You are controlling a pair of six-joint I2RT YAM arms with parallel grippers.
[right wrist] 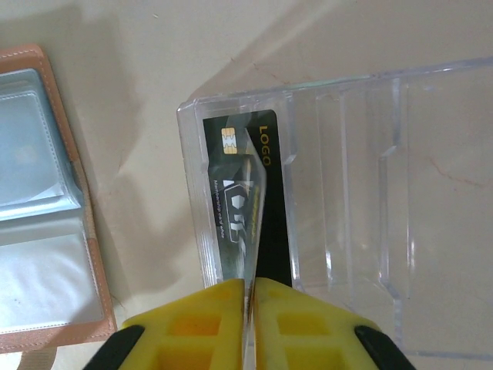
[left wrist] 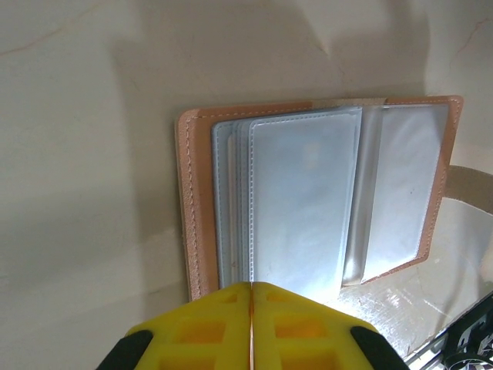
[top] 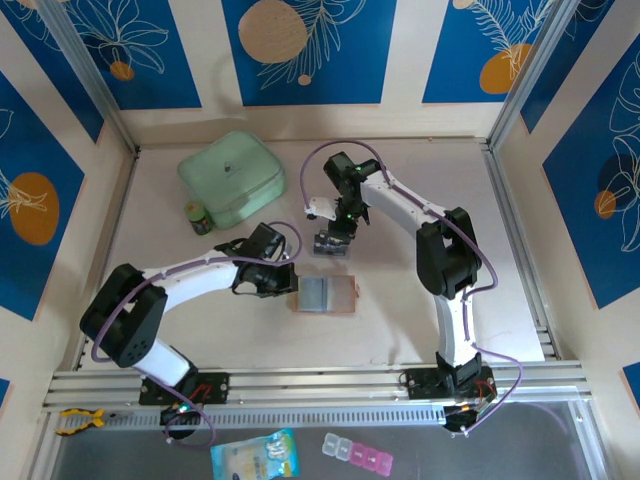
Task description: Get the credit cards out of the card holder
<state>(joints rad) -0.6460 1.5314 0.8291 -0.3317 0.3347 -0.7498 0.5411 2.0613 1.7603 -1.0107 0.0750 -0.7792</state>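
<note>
The tan-pink card holder (top: 323, 295) lies open on the table, its grey clear pockets (left wrist: 300, 200) facing up inside the leather rim (left wrist: 194, 193). My left gripper (left wrist: 252, 285) is shut, with its yellow tips resting at the near edge of the pockets. A dark credit card (right wrist: 235, 193) with a gold chip stands in the leftmost slot of a clear plastic rack (right wrist: 370, 177). My right gripper (right wrist: 250, 281) is closed on a thin, clear card above that dark one. From above, the right gripper (top: 337, 233) hangs over the rack (top: 332, 246), just beyond the card holder.
A mint-green zip case (top: 230, 178) and a small dark jar (top: 200, 217) sit at the back left. The open card holder's edge (right wrist: 81, 231) lies just in front of the rack. Below the table's front rail are a blue packet (top: 254, 458) and a pill box (top: 358, 455).
</note>
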